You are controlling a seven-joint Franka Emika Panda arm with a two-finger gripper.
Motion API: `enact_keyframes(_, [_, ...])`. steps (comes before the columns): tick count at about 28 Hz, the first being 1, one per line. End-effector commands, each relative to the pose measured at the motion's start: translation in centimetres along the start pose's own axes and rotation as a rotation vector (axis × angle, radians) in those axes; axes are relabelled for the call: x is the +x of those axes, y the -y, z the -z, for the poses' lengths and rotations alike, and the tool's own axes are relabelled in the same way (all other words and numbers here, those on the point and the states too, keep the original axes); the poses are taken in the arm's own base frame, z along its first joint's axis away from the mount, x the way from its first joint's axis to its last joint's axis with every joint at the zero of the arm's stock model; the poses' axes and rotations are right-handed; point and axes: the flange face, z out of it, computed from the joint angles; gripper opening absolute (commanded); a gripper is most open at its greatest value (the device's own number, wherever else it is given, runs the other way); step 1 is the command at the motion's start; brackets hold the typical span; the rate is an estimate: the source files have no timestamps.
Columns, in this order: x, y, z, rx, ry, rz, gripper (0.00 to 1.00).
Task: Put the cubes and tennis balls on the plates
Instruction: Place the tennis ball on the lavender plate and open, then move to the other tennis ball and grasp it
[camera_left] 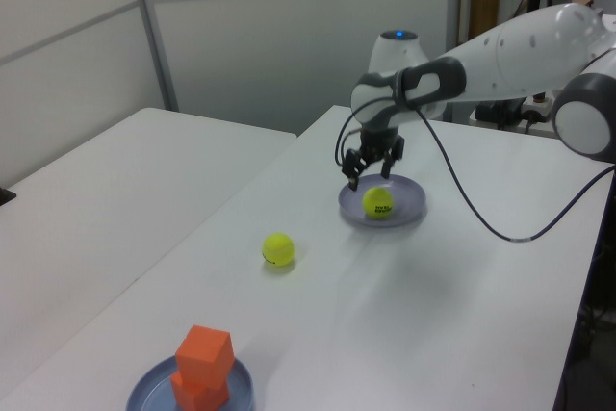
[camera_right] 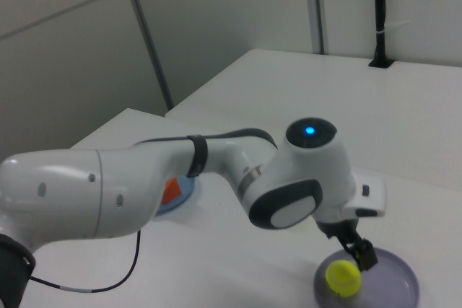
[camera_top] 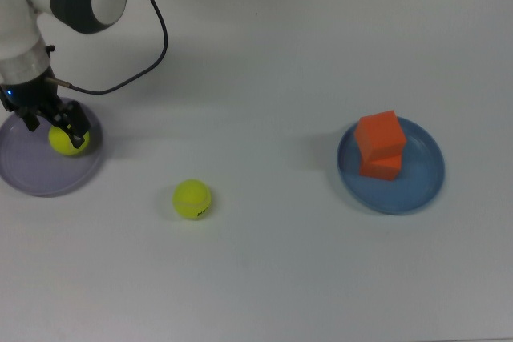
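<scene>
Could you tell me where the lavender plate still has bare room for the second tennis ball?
The lavender plate is bare across the top view's left and lower parts; the ball on it and the open gripper crowd its upper right. The loose ball lies on clear table between the plates. The blue plate holds the stacked cubes.

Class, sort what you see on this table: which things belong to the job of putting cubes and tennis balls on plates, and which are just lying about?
Part of the job:
- lavender plate
- ball on it
- loose ball
- blue plate
- stacked cubes
- gripper

Just there:
- arm's black cable
</scene>
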Motion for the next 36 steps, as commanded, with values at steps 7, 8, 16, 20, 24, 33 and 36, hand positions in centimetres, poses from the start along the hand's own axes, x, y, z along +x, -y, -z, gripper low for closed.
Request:
enact_keyframes(7, [-1.1, 12.3, 2.2, 0.131, -0.020, 0.143, 1.00])
enact_keyframes(8, [-1.3, 13.1, 2.0, 0.142, -0.015, 0.144, 1.00])
enact_keyframes(16, [-1.8, 19.1, -1.1, 0.168, -0.016, 0.159, 1.00])
enact_keyframes(20, [-1.7, 20.2, -2.9, 0.157, -0.060, 0.175, 1.00])
enact_keyframes(24, [-1.7, 20.4, -4.5, 0.144, -0.068, 0.184, 1.00])
enact_keyframes(33, [-2.4, 21.7, -8.3, 0.124, -0.060, 0.211, 0.63])
enact_keyframes(36, [-2.4, 21.6, -8.5, 0.130, -0.055, 0.184, 0.00])
